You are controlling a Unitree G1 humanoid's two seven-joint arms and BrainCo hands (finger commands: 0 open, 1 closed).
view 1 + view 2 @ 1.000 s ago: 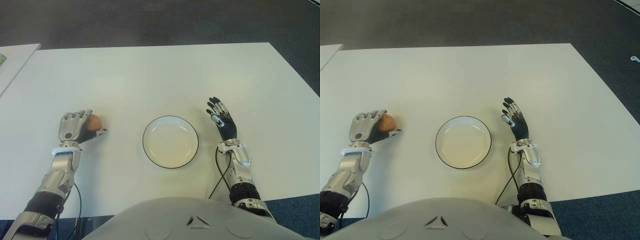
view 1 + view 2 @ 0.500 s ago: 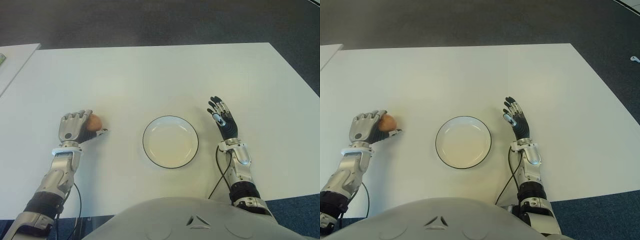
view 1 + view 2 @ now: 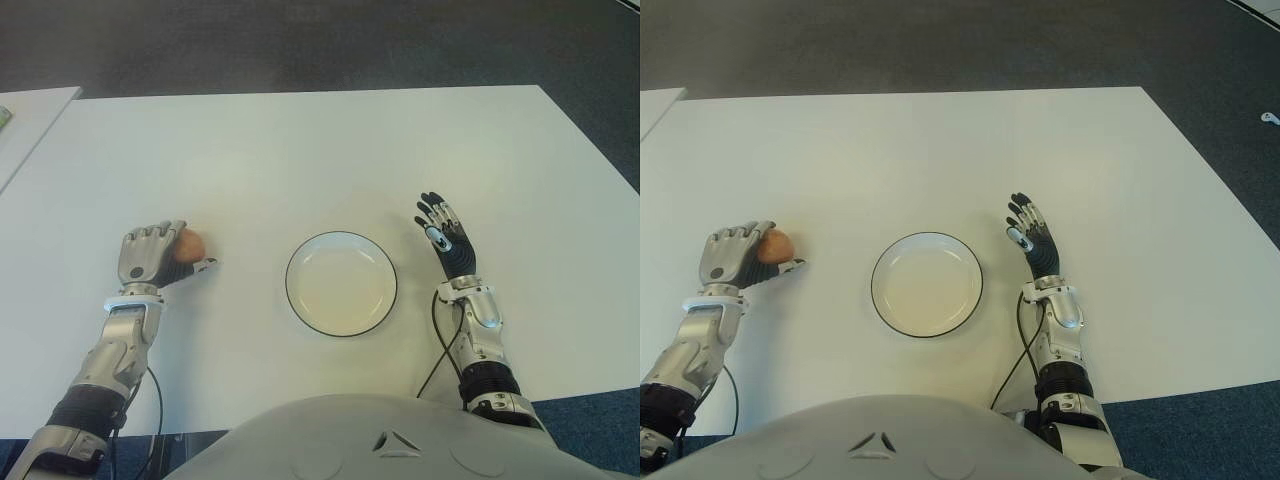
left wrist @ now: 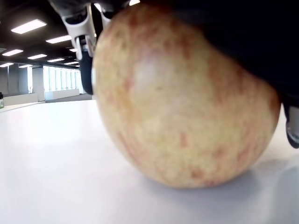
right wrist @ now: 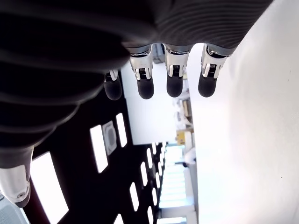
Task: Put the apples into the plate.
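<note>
Curling around the apple (image 3: pixel 190 244), the left hand's (image 3: pixel 148 257) fingers (image 3: pixel 150 235) clamp it (its underside on the desk (image 3: pixel 300 150)) — well left of the plate (image 3: pixel 341 283); the right hand (image 3: pixel 447 243), fingers spread, shows just right of it.

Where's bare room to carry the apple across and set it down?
The plate holds nothing, and the table between it and the left robot hand gripping the apple is bare. Beyond the plate, all bare. Only the open right robot hand crowds the plate's right side.
</note>
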